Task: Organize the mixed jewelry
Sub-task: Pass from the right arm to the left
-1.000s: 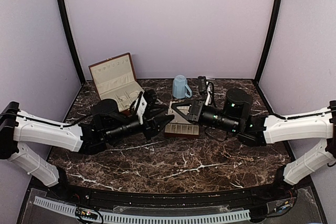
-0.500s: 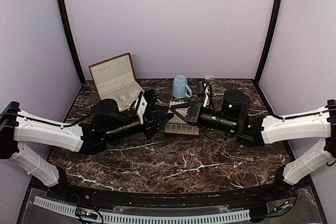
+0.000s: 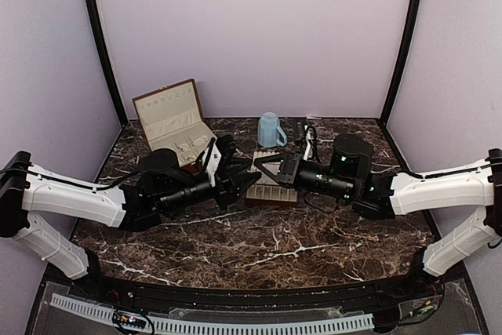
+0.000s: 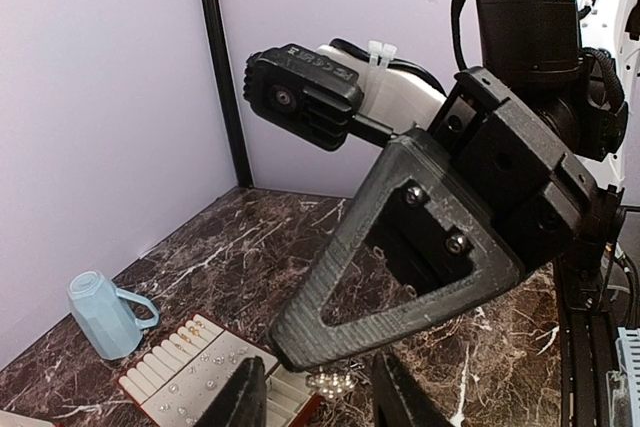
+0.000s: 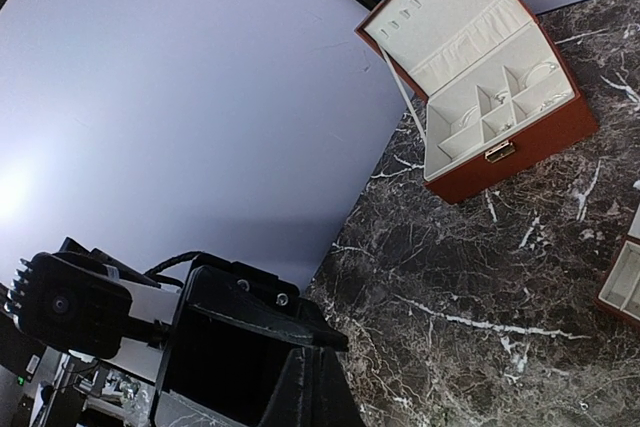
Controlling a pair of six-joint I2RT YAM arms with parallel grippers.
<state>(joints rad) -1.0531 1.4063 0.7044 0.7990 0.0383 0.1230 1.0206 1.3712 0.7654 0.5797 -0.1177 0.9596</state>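
My left gripper (image 3: 249, 180) and right gripper (image 3: 259, 161) meet tip to tip over the left end of the flat cream slotted tray (image 3: 274, 192). In the left wrist view my left fingers (image 4: 245, 399) are spread open. A small pearly silvery jewelry cluster (image 4: 331, 382) shows between them, right under the tip of the right gripper (image 4: 283, 347). In the right wrist view the right gripper (image 5: 312, 357) is pressed shut. Several tiny glinting jewelry specks (image 4: 205, 362) lie on the tray (image 4: 150, 372).
The reddish-brown cream-lined box (image 3: 172, 119) stands open at the back left and also shows in the right wrist view (image 5: 480, 97). A blue mug (image 3: 270, 129) stands upright behind the tray. Dark cables (image 3: 304, 127) lie right of the mug.
The right gripper has barely moved and still points toward the left gripper. The left gripper has stayed in place over the tray's left end.
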